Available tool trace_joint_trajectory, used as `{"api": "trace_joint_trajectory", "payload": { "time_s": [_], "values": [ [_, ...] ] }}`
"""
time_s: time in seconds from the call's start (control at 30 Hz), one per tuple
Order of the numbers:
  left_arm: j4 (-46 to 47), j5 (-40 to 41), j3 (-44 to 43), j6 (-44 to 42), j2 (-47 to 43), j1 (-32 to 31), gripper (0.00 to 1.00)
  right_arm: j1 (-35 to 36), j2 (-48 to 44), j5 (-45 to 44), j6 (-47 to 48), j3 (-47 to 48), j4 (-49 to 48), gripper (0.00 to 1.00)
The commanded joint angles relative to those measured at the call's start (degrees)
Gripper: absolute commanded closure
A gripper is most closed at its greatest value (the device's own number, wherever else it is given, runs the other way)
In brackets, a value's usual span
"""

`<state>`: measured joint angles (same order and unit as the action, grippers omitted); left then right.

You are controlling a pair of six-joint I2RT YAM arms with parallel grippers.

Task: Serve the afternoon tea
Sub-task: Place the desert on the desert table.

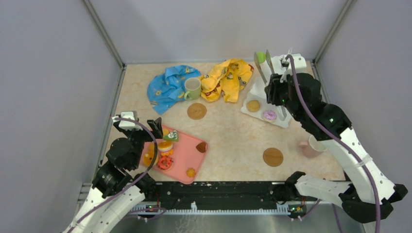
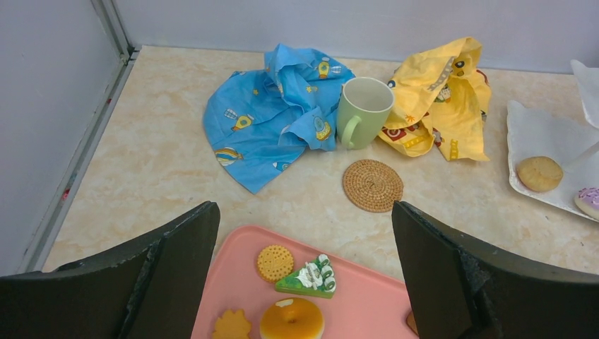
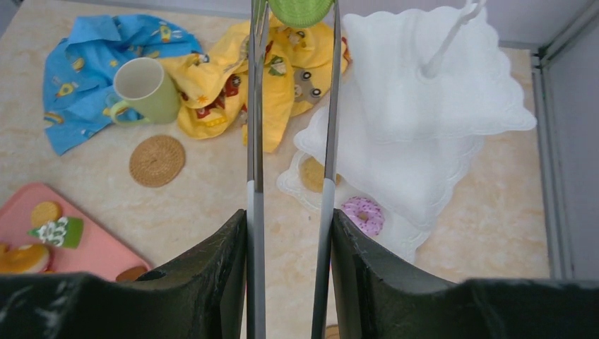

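My right gripper (image 3: 289,219) is shut on a pair of metal tongs (image 3: 254,141), and the tong tips pinch a round green pastry (image 3: 300,10) beside the top of the white three-tier stand (image 3: 424,92). A pink donut (image 3: 362,215) and a biscuit (image 3: 311,173) lie on its bottom tier. My left gripper (image 2: 304,212) hangs open over the pink tray (image 2: 367,296), above a green cake slice (image 2: 309,277), a round biscuit (image 2: 274,262) and an orange donut (image 2: 292,319). The pale green mug (image 1: 192,88) stands between the cloths, near one coaster (image 1: 197,110).
A blue cloth (image 1: 167,87) and a yellow cloth (image 1: 228,77) lie crumpled at the back. The second coaster (image 1: 273,157) sits front right, with a pale mug (image 1: 311,145) beside it, partly behind my right arm. Grey walls enclose the table.
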<state>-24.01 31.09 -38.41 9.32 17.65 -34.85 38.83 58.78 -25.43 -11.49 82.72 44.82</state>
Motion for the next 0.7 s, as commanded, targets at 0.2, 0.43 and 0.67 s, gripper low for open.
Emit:
{"api": "trace_joint_trajectory", "payload": {
  "time_s": [0.2, 0.43, 0.67],
  "values": [
    [2.21, -0.58, 0.3, 0.21, 0.39, 0.13, 0.01, -11.01, 3.63, 5.18, 2.03, 1.51, -1.56, 0.67],
    [2.34, -0.72, 0.3, 0.13, 0.44, 0.18, 0.01, -13.91, 5.4, 5.78, 2.52, -0.02, -3.35, 0.67],
    [2.39, -0.6, 0.41, 0.1, 0.46, 0.16, 0.01, -14.66, 5.79, 5.34, 2.85, -1.06, -3.93, 0.63]
  ]
}}
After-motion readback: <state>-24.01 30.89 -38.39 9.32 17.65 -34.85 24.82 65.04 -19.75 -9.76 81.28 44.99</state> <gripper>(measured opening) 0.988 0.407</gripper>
